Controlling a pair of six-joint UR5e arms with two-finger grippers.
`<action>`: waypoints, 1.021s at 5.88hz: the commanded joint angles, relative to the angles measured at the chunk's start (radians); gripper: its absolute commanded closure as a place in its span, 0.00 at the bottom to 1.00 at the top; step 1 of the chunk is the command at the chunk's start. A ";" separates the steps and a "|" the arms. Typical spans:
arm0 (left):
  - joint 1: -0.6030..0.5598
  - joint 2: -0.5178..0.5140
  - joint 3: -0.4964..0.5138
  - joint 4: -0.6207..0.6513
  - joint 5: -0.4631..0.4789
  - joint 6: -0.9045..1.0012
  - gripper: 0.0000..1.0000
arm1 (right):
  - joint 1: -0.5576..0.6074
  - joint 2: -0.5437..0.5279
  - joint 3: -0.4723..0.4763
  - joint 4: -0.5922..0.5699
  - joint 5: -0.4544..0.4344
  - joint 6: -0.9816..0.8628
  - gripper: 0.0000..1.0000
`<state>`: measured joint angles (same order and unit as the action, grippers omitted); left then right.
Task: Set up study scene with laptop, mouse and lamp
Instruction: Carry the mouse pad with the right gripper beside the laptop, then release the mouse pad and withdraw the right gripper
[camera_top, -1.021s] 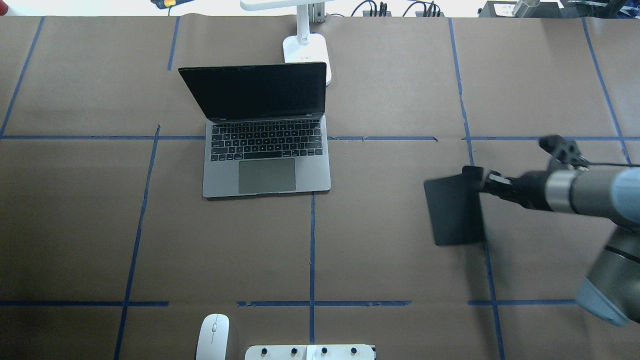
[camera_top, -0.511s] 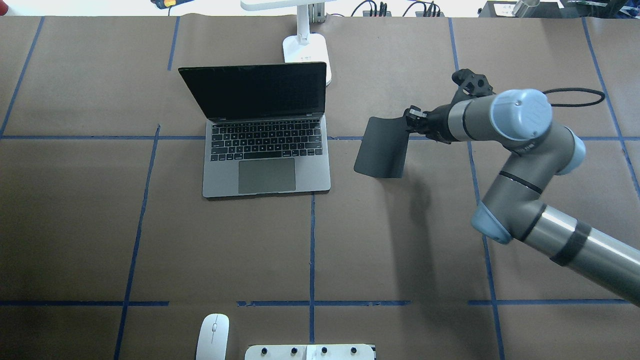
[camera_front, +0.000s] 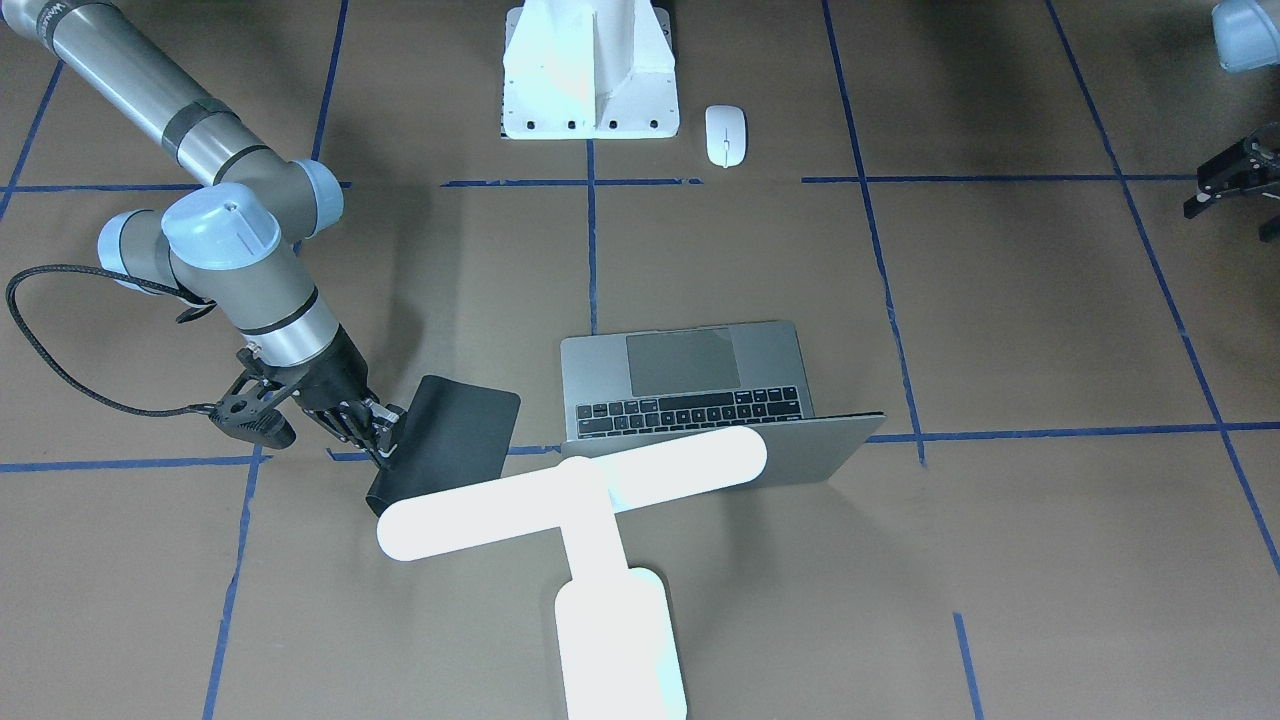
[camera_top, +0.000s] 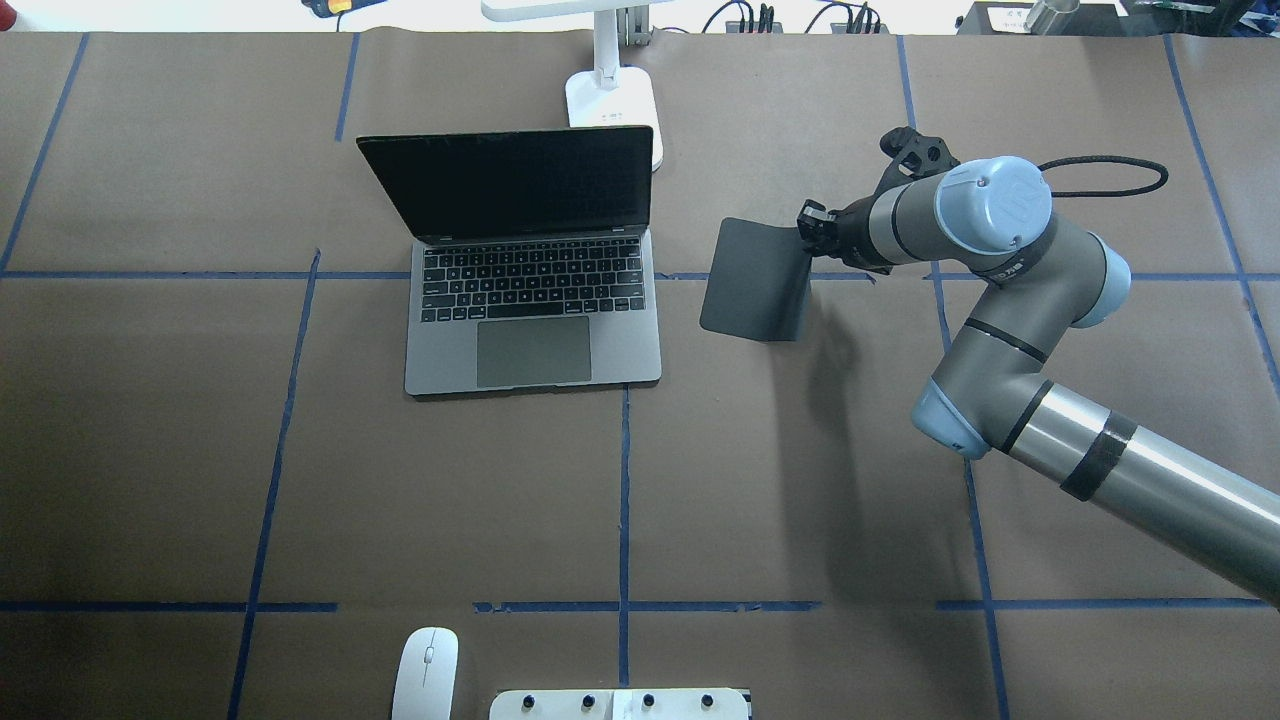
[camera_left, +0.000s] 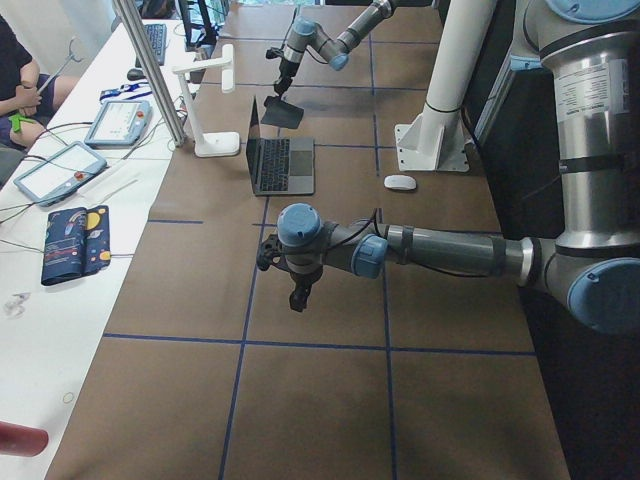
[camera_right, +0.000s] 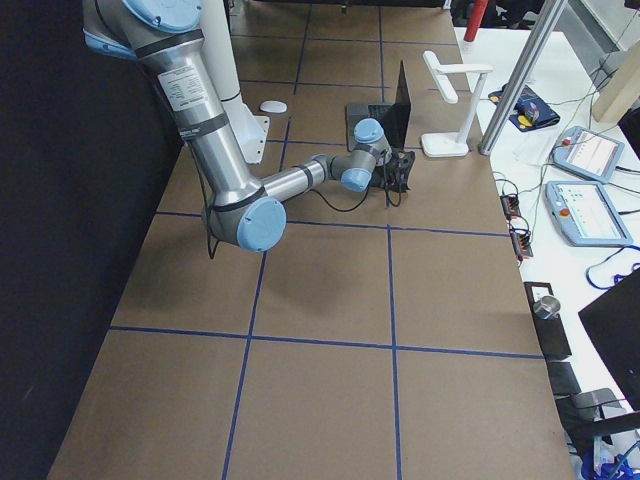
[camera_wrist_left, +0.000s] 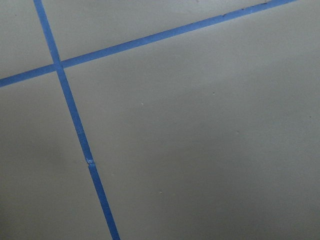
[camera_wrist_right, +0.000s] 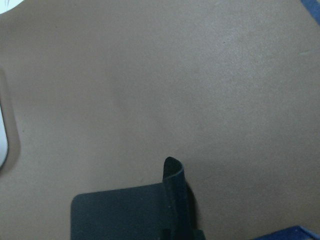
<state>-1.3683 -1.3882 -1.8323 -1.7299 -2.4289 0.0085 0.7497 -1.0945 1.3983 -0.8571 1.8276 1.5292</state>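
The laptop (camera_top: 535, 340) lies open at the table's far middle, its screen dark; it also shows in the front view (camera_front: 700, 390). The lamp (camera_top: 612, 105) stands just behind it, its bar head (camera_front: 575, 495) over the lid. The mouse (camera_top: 425, 672) lies at the near edge beside the pedestal, far from both grippers. My right gripper (camera_top: 808, 238) is shut on one edge of a flat black pad (camera_top: 755, 280), which lies on the table right of the laptop. My left gripper (camera_front: 1230, 180) is at the front view's right edge, over bare table; it is open.
A white bolted pedestal (camera_top: 620, 703) stands at the near middle edge. Blue tape lines (camera_top: 624, 500) cross the brown table cover. Tablets and cables (camera_right: 585, 160) lie on a white bench past the table's far edge.
My right arm has swung the black pad from the right side of the table towards the far left, to a spot close to the laptop's right side. Laptop, lamp and mouse have not moved.
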 joint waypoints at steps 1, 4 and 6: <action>0.001 -0.006 -0.036 0.001 0.011 0.002 0.00 | 0.098 -0.007 0.058 -0.218 0.173 -0.247 0.00; 0.081 -0.015 -0.189 -0.002 0.016 -0.234 0.00 | 0.227 -0.094 0.352 -0.773 0.226 -0.788 0.00; 0.264 -0.017 -0.296 -0.002 0.122 -0.462 0.00 | 0.412 -0.274 0.430 -0.833 0.246 -1.222 0.00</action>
<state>-1.1931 -1.4044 -2.0769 -1.7314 -2.3665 -0.3461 1.0675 -1.2816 1.7952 -1.6631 2.0608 0.5240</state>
